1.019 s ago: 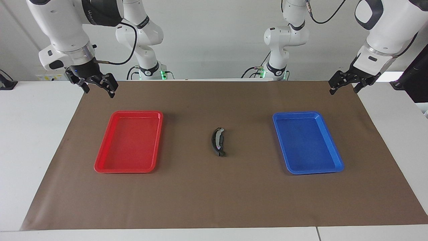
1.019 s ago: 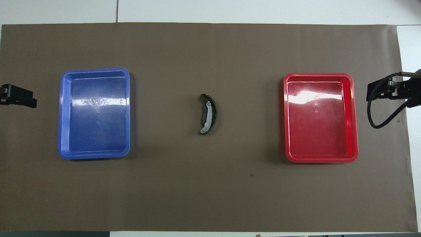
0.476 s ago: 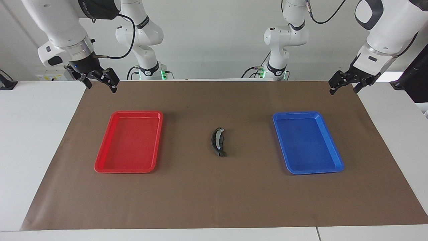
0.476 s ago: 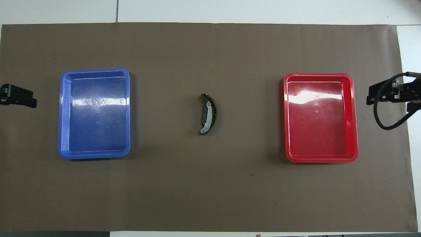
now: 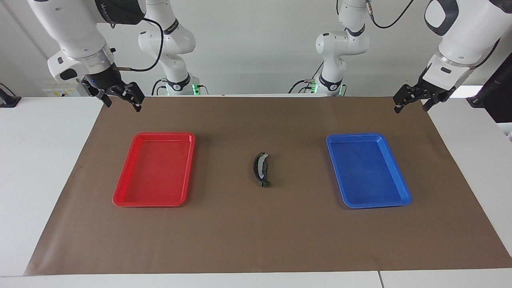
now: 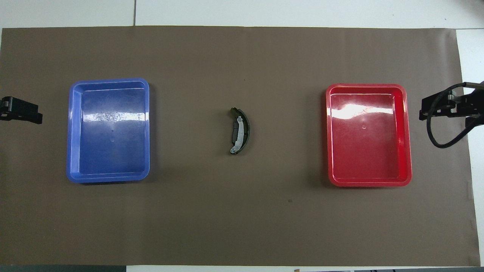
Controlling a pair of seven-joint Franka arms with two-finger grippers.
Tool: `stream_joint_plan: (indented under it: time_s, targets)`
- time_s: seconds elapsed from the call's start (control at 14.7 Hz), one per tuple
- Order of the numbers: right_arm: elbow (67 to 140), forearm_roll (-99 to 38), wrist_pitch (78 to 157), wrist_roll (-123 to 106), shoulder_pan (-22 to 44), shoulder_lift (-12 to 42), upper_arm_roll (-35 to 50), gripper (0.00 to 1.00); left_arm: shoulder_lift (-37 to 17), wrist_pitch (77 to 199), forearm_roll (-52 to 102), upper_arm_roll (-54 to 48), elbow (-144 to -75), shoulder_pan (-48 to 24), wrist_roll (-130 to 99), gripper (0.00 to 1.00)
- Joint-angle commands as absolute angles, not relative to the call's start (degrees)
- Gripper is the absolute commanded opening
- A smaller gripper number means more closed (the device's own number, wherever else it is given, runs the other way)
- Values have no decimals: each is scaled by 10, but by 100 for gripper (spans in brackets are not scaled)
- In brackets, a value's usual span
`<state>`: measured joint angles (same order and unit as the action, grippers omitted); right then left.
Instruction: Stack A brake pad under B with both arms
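Dark grey, the crescent brake piece (image 5: 261,169) lies stacked midway between red tray (image 5: 153,169) and blue tray (image 5: 366,171); left gripper (image 5: 412,101) and right gripper (image 5: 119,99), both wide open and empty, should simply keep clear.

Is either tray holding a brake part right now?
No, the red tray and blue tray hold nothing; the stacked brake pieces lie between them.

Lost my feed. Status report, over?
Left pincer and right pincer open, empty, raised at the mat's ends. Stacked brake pads lie mid-mat between the trays. Nothing in the way.
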<state>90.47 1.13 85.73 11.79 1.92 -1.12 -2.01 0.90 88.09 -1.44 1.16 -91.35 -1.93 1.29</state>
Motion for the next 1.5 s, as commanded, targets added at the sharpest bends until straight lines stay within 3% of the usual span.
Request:
stream_joint_plan:
  time_s: [0.0, 1.43]
  targets:
    - [892, 4, 849, 101, 16, -5, -20, 99, 9, 872, -11, 11, -908, -16, 18, 99]
    - [896, 12, 849, 90, 17, -8, -17, 99, 9, 872, -11, 11, -908, -16, 18, 99]
